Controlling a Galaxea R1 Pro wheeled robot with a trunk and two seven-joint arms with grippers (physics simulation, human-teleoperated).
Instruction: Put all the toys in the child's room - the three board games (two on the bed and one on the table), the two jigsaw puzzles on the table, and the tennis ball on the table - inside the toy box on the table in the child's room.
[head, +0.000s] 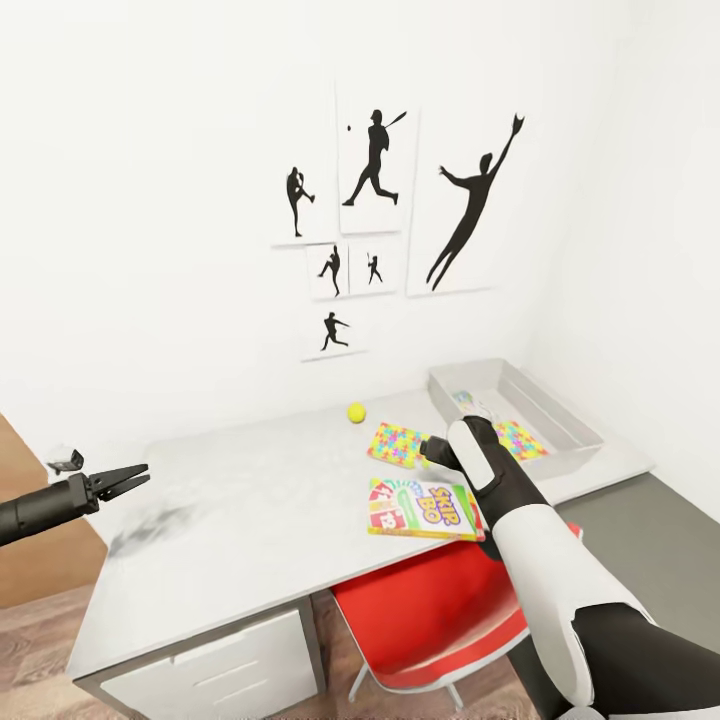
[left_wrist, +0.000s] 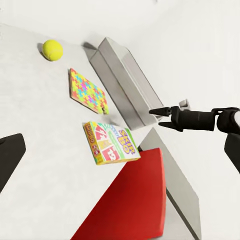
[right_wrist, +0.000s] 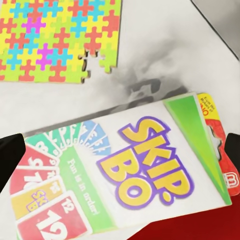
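Skip-Bo box (right_wrist: 125, 170) lies flat directly under my right gripper (right_wrist: 120, 150), lower centre of the wrist frame, long axis running between the spread fingers; nothing held. My left gripper (head: 135, 478), open too, hangs far off at the table's (head: 260, 500) left.

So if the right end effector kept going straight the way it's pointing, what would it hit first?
Most likely the Skip-Bo box lying flat on the table; the right wrist view looks straight down onto it, though depth is unclear.
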